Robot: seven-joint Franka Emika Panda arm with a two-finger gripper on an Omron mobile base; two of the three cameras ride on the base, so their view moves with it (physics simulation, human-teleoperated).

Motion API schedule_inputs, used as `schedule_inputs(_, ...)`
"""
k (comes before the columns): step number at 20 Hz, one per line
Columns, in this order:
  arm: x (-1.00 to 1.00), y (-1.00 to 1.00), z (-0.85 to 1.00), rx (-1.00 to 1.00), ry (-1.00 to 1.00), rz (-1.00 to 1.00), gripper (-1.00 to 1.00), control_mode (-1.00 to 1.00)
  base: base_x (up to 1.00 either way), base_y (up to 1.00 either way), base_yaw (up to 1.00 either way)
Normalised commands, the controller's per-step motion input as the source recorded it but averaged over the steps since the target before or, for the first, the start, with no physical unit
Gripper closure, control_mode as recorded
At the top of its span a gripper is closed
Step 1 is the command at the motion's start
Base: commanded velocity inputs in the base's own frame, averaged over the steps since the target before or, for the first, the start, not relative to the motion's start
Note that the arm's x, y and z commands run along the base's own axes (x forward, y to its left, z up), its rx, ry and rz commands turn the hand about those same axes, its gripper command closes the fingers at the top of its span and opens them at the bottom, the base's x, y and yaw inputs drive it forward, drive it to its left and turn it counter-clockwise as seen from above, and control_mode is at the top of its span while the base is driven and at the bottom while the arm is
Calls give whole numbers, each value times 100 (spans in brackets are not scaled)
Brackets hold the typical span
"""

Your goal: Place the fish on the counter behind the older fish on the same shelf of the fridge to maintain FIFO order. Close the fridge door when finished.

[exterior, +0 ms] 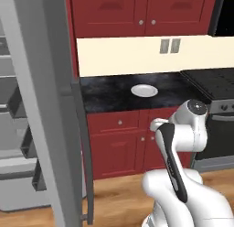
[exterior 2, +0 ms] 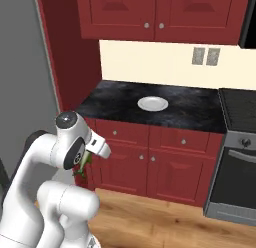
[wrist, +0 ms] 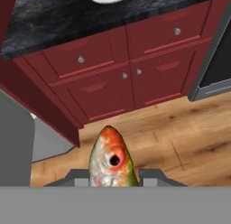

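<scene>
While the arm stands folded in front of the red cabinets, the jaws are clamped tight on the fish [wrist: 111, 161], which pokes up head-first between them in the hand view, its orange-red face and dark eye toward the camera and its yellow-green flanks running back down out of sight. From the right base view a sliver of the same green fish [exterior 2: 83, 164] hangs just below the white hand, off the worktop and above the wooden floor [exterior 2: 165, 217].

Behind it, the black worktop [exterior: 109, 91] carries a round white plate [exterior: 144, 90] with nothing on it; the plate sits near the middle of the stone surface, well apart from the fish. A dark stove [exterior 2: 240, 157] stands beside the worktop on the right.

On the left of the left base view the fridge door [exterior: 43, 107] stands swung open, its long dark bar handle [exterior: 86, 148] facing the room. Past the door, the grey inside of the fridge [exterior: 13, 130] shows flat shelves and dark door racks; what lies on them cannot be made out.
</scene>
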Motion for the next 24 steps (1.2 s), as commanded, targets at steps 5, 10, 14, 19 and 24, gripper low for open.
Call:
schedule_inputs(5, 0, 0, 0, 0, 0, 0, 100, 100, -100, -9, 32)
schedule_inputs(10, 0, 0, 0, 0, 0, 0, 100, 100, -100, -3, 48)
schedule_inputs(14, 0, 0, 0, 0, 0, 0, 100, 100, -98, -4, 56)
schedule_inputs(19, 0, 0, 0, 0, 0, 0, 100, 100, -86, -9, 61)
schedule_inputs(24, 0, 0, 0, 0, 0, 0, 100, 100, -13, 21, 80)
